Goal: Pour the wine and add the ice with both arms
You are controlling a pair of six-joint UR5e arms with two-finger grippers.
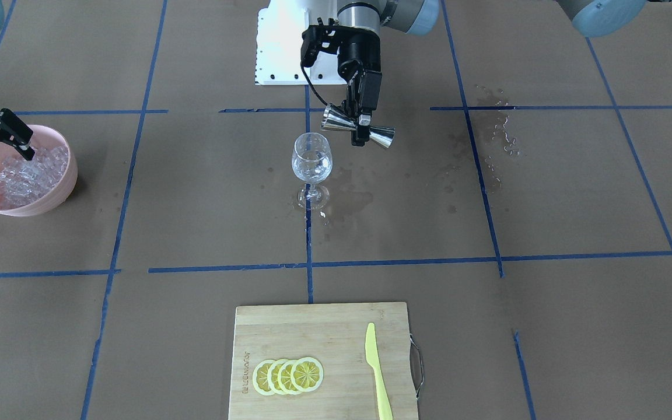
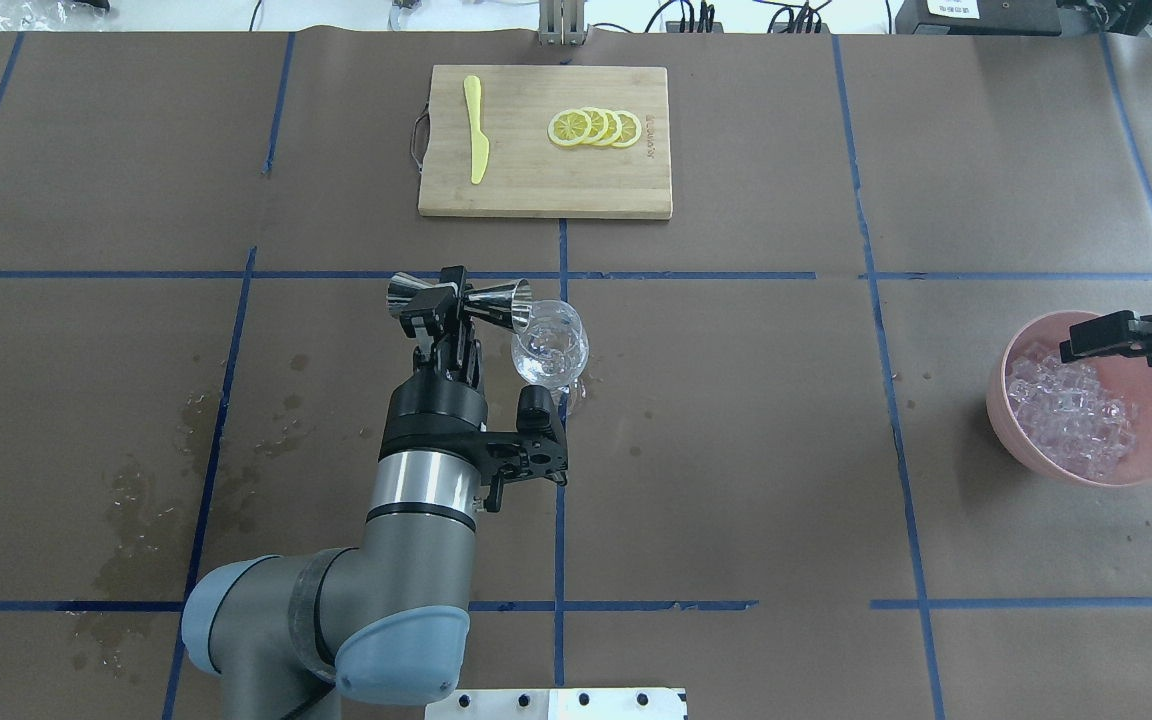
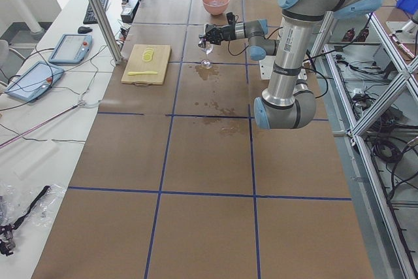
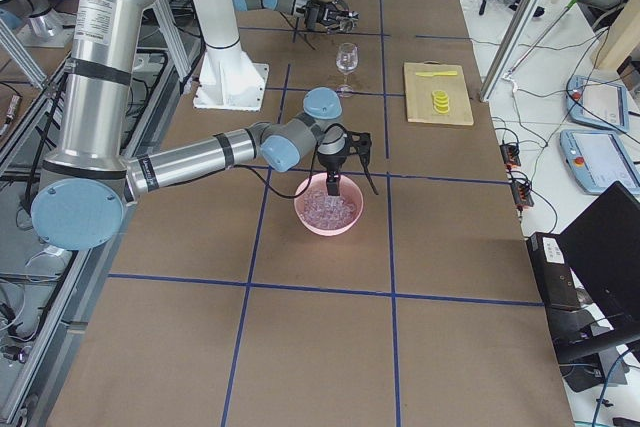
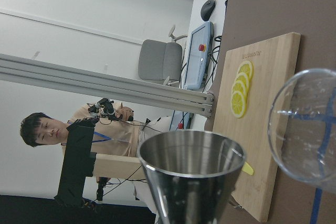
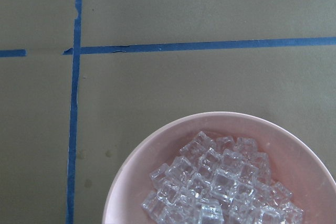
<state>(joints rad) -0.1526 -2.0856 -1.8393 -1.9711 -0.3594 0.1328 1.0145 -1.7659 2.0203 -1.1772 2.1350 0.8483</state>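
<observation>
Presently in hand: the pour is judged to be at or near its end; no ice has yet been taken.
Left gripper [image 1: 361,125]: clamped on the waist of the jigger [image 1: 382,137], which is held on its side with one mouth just beside the rim of the wine glass [image 1: 311,156].
Wine [image 1: 311,171]: a little clear liquid appears to lie low in the glass; none can be made out in the jigger cup in the left wrist view.
Right gripper [image 1: 2,149]: fingers apart, nothing gripped, held over the pink bowl [image 1: 59,192].
Ice [image 1: 32,175]: piled in the bowl, well apart from the glass.
Next move: the jigger is to be righted and drawn clear without the rim being knocked; the right gripper is to be lowered and closed on a single cube, which must then be carried across to the glass.
</observation>
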